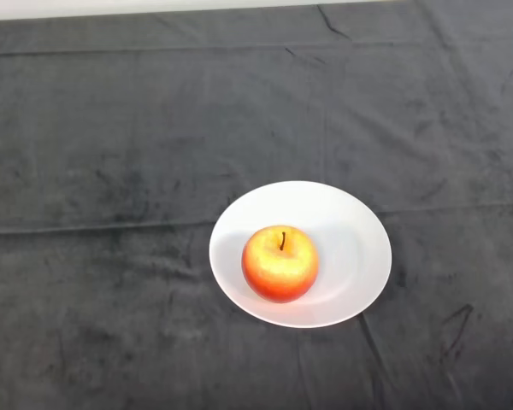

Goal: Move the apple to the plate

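Observation:
A red and yellow apple (280,263) with a dark stem stands upright on a white round plate (350,231). It sits on the plate's left half, a little toward the near rim. The plate lies on the dark cloth a little right of the middle of the head view.
The dark grey cloth (111,171) covers the whole table and has creases and folds. A pale strip (154,7) shows beyond the table's far edge at the top.

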